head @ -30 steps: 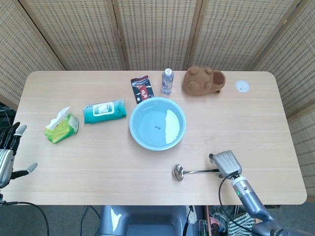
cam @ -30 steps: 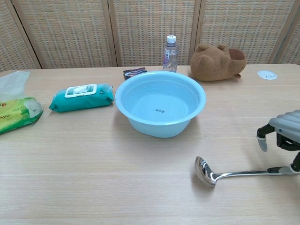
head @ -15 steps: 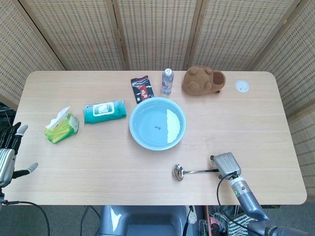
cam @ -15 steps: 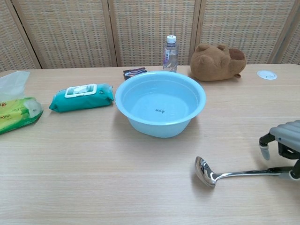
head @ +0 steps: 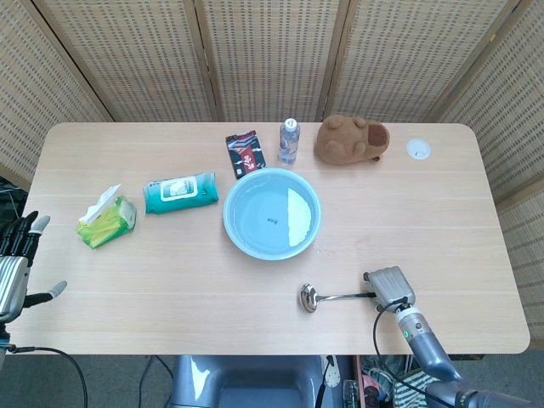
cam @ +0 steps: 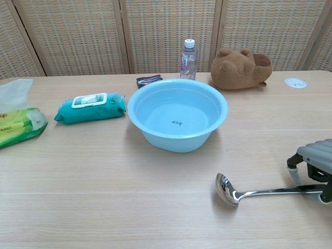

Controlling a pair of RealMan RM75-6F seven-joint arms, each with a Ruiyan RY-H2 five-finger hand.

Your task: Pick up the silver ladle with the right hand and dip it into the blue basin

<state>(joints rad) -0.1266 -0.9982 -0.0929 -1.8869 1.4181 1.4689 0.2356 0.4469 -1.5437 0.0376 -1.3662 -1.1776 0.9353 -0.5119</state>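
Observation:
The silver ladle (head: 311, 297) lies flat on the table near the front edge, its bowl (cam: 226, 188) pointing left and its handle running right. My right hand (head: 389, 287) hangs low over the handle's end, palm down. In the chest view the right hand (cam: 316, 167) has its fingers (cam: 293, 171) apart on either side of the handle, and the ladle still rests on the wood. The blue basin (head: 255, 229) stands behind the ladle at mid-table, and the chest view shows water in the basin (cam: 171, 140). My left hand (head: 13, 263) hovers off the table's left edge, fingers spread and empty.
A teal wipes pack (head: 179, 191) and a green tissue pack (head: 106, 219) lie left of the basin. Behind it stand a dark snack packet (head: 245, 153), a water bottle (head: 289, 140) and a brown plush toy (head: 351, 138). A white disc (head: 417, 150) sits far right.
My right hand has sunk lower and drawn slightly toward the front edge over the handle's end. The ladle has not moved, and the left hand is nearly still.

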